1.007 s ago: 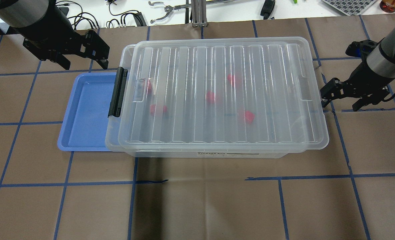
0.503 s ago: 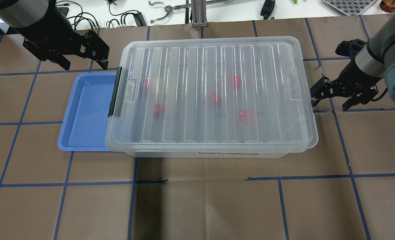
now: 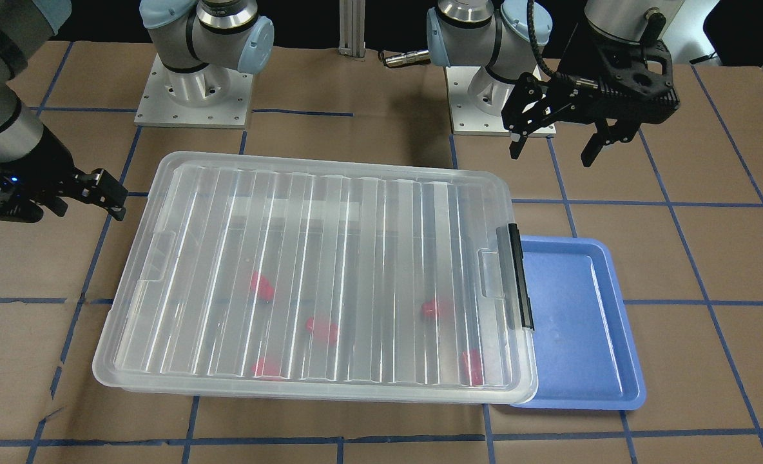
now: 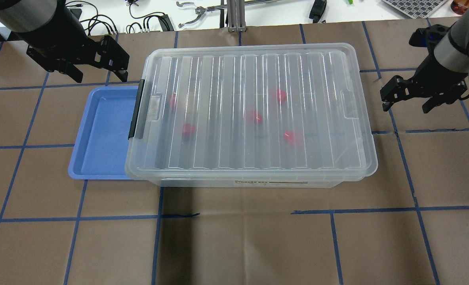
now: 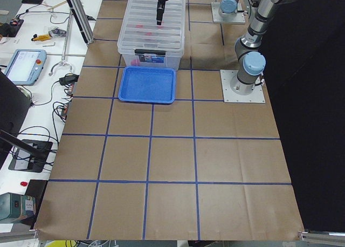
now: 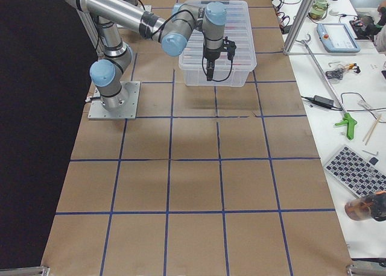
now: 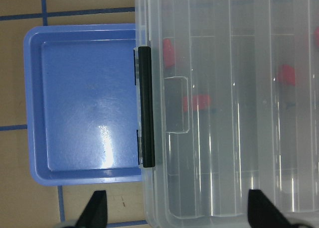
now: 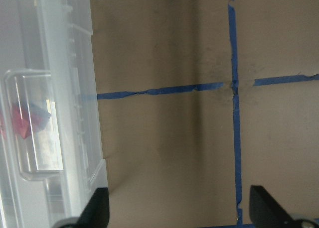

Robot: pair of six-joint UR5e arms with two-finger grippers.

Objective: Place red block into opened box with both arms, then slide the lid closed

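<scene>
Lid (image 4: 254, 79) sits square on the box (image 4: 203, 183), long axis left-right. Left claw (image 4: 101, 76) and right claw (image 4: 405, 107) are both spread, empty, clear of its ends.

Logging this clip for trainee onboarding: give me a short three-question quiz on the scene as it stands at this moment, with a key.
1. How many red blocks show through the lid?
2. True or false: the right gripper is touching the lid.
3. Where does the blue tray lie? A) at the end of the box with the black latch B) at the end nearest the right gripper C) on top of the lid
Key: 1) five 2) false: it hangs open, apart from the lid 3) A
</scene>
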